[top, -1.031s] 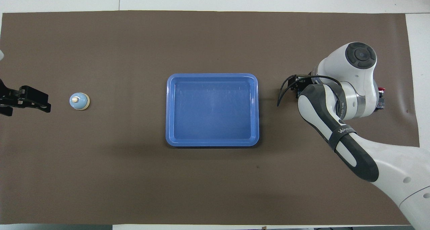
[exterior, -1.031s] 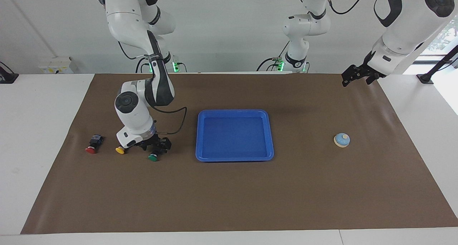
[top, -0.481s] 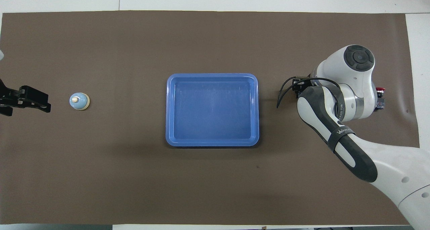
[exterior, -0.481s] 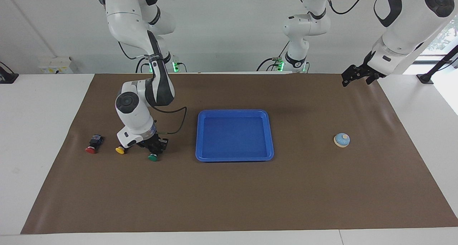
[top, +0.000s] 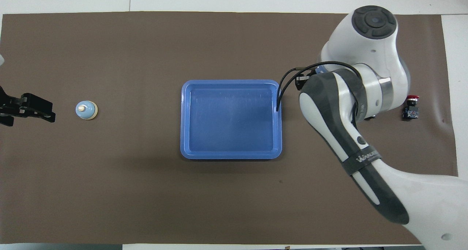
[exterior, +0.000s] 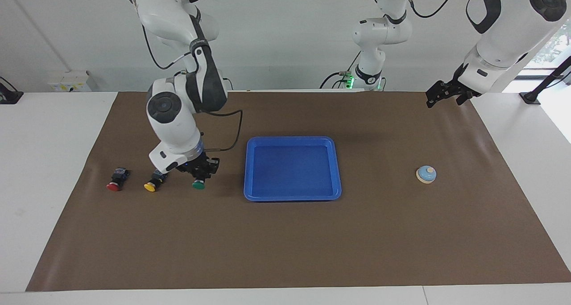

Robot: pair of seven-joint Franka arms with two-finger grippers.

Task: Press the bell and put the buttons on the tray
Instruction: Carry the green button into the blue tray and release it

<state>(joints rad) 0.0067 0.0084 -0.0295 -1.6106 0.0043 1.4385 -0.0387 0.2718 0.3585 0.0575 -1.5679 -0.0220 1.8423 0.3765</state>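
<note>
Right pincer point(exterior: 199, 176) clenched on the green button point(exterior: 198, 185), lifted off the brown mat point(exterior: 285, 242), over the spot between the yellow button point(exterior: 151, 187) and the blue tray point(exterior: 292, 197). Yellow and red button point(exterior: 113, 187) lie on the mat toward the right arm's end of the tabletop point(exterior: 44, 171), red one closest to that edge; in the overhead view only the red button point(top: 412, 97) shows past the arm. Tray sits mid-mat, nothing in it. Bell point(exterior: 426, 174) stands toward the left arm's end, well apart from the tray. Left pincer point(exterior: 439, 95) released, fingers spread, waiting up over the middle of the mat's left-arm end, holding nothing.
</note>
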